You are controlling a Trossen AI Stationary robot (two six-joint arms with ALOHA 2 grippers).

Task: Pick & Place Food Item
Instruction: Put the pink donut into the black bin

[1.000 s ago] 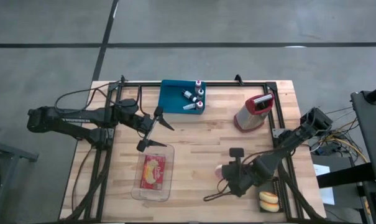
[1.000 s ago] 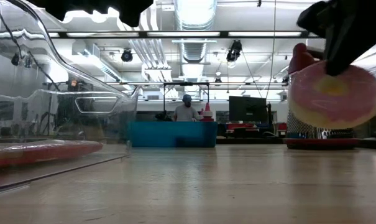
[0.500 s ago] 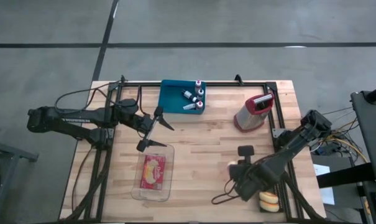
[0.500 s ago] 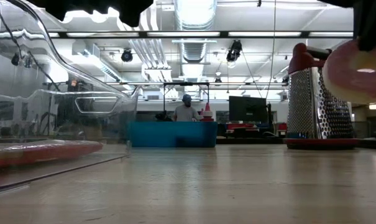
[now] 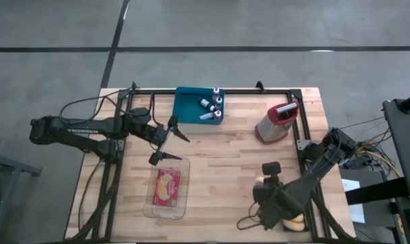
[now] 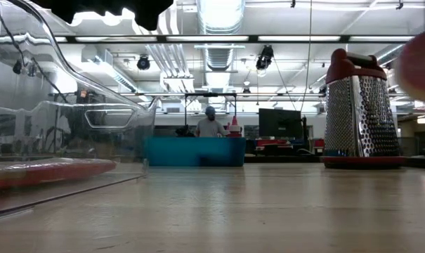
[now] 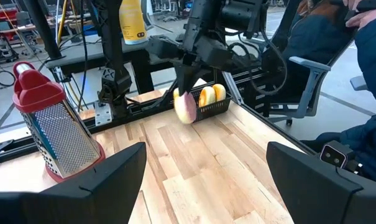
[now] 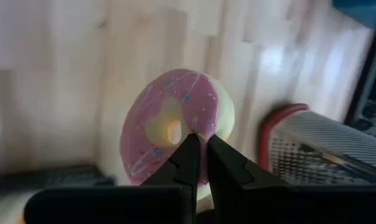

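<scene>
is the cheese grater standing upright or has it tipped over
Upright. In the low view the cheese grater stands on its wide base on the table, red handle on top; the left wrist view shows the same.

Light: bright, even, from ceiling strip lamps (image 6: pixel 219 14) seen in the low view.
Shadows: soft and faint on the pale wooden table (image 5: pixel 218 146).
Glare: white sheen on the boards in the right wrist view.
Blur: pink-iced doughnut (image 8: pixel 175 124) soft; clear plastic container (image 6: pixel 64 126) smeared, distorted.

Two dark, cable-trailing jointed arms
</scene>
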